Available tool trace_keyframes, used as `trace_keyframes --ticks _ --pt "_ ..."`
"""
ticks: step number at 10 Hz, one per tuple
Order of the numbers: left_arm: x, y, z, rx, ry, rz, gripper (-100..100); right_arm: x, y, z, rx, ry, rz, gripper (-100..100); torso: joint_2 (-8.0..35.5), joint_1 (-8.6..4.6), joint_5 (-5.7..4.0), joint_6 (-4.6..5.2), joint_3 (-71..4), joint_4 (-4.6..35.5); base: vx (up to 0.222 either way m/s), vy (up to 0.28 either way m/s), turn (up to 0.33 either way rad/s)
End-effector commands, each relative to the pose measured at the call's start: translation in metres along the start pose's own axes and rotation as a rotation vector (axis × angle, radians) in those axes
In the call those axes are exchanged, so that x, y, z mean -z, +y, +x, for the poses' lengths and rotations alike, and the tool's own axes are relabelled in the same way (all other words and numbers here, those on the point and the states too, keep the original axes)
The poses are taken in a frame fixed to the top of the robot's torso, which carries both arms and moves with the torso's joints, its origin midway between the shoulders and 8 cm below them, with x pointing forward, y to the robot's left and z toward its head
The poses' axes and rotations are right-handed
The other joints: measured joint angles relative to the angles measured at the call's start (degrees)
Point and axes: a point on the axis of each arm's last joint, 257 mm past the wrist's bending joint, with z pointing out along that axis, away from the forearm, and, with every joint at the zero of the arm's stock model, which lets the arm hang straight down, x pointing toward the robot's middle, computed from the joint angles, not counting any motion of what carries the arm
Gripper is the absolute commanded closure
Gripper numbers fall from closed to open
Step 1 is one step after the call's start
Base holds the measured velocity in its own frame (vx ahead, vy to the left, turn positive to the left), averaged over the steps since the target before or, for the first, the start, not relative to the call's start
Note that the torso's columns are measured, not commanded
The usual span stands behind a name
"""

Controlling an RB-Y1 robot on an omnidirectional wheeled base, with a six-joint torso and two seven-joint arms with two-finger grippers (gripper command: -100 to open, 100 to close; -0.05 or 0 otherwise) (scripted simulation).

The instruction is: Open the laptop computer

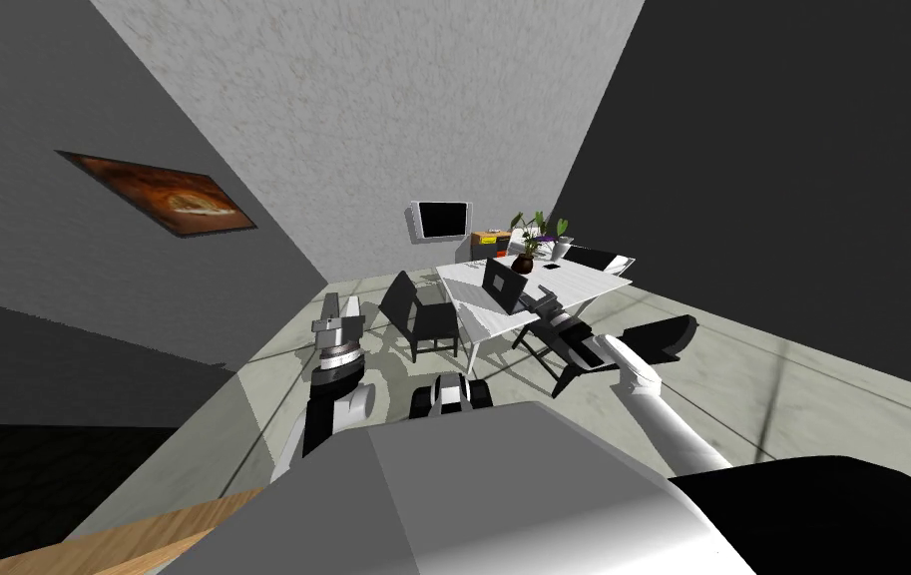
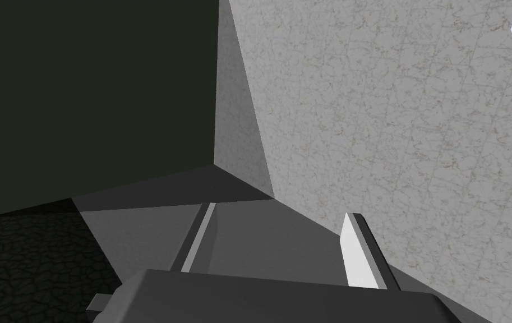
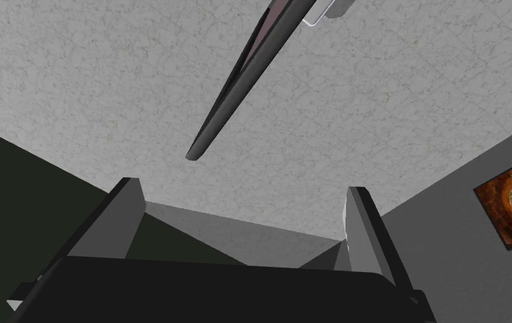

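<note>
Resting on the white table, the laptop showed its lid already raised — little seemingly remained — with the right gripper near the lid's edge and the left gripper aside, both spread wide, empty.

No readable text, label, brand, number or sign. Bare of lettering: the dark laptop on the table, the wall screen, the framed picture of orange and brown.
</note>
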Motion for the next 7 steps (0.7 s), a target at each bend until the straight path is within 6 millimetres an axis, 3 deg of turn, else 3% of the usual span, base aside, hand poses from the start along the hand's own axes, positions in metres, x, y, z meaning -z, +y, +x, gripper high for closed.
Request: trace_keyframes --ticks 1,5,7 --pt "0.0 0.0 0.0 0.0 0.0 0.0 0 -0.001 -0.022 0.018 0.169 0.055 -0.012 -100 0.0 0.02 0.01 -0.01 0.0 0.0 0.001 0.04 0.13" --pt "0.0 0.0 0.0 0.0 0.0 0.0 0 -0.002 -0.056 0.035 0.392 0.122 -0.028 -100 0.0 -0.01 -0.01 0.0 0.0 0.0 0.0 0.032 0.106" --pt "0.0 0.0 0.0 0.0 0.0 0.0 0 -0.002 -0.057 0.034 0.393 0.122 -0.028 -100 -0.01 0.01 0.0 0.01 -0.01 0.0 0.005 0.02 0.048"
